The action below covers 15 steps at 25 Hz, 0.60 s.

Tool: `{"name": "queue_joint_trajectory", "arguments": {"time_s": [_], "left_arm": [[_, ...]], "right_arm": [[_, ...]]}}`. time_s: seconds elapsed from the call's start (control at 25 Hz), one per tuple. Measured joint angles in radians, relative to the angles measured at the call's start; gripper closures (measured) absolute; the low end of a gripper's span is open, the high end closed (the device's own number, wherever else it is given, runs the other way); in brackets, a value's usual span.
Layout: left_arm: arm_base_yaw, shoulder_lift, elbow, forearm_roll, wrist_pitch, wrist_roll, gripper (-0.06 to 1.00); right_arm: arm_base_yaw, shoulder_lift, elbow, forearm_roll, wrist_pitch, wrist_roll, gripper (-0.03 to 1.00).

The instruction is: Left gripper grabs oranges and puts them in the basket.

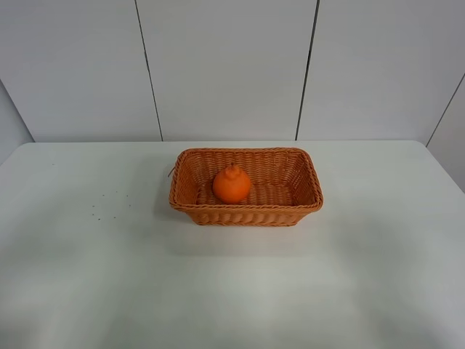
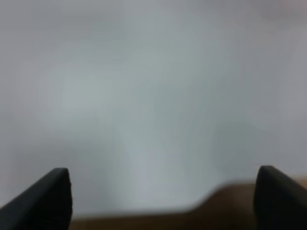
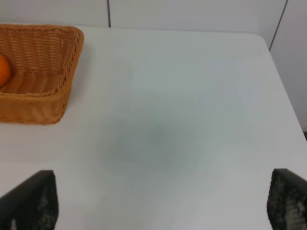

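The orange [image 1: 232,185] sits upright inside the wicker basket [image 1: 305,187], left of its middle, knob on top. Neither arm shows in the exterior high view. In the left wrist view my left gripper [image 2: 163,196] is open and empty, its two dark fingertips [image 2: 48,196] wide apart over a blurred white surface with a brown edge below. In the right wrist view my right gripper [image 3: 163,201] is open and empty above the white table; the basket [image 3: 57,91] and a sliver of the orange [image 3: 3,71] lie at the picture's edge.
The white table [image 1: 87,276] carries the basket near its middle back. A few tiny dark specks [image 1: 109,203] lie left of the basket. White wall panels stand behind the table, and the table's right edge [image 3: 283,91] shows in the right wrist view.
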Motion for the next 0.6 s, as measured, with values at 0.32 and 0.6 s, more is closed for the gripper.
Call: {"name": "queue_joint_trajectory", "arguments": {"time_s": [0.32, 0.6], "left_arm": [[0.000, -0.176, 0.007, 0.001, -0.002, -0.005, 0.09], [0.000, -0.250, 0.007, 0.000, -0.002, -0.005, 0.10]], "right_arm": [[0.000, 0.000, 0.000, 0.000, 0.000, 0.000, 0.27], [0.000, 0.000, 0.000, 0.000, 0.000, 0.000, 0.27]]}}
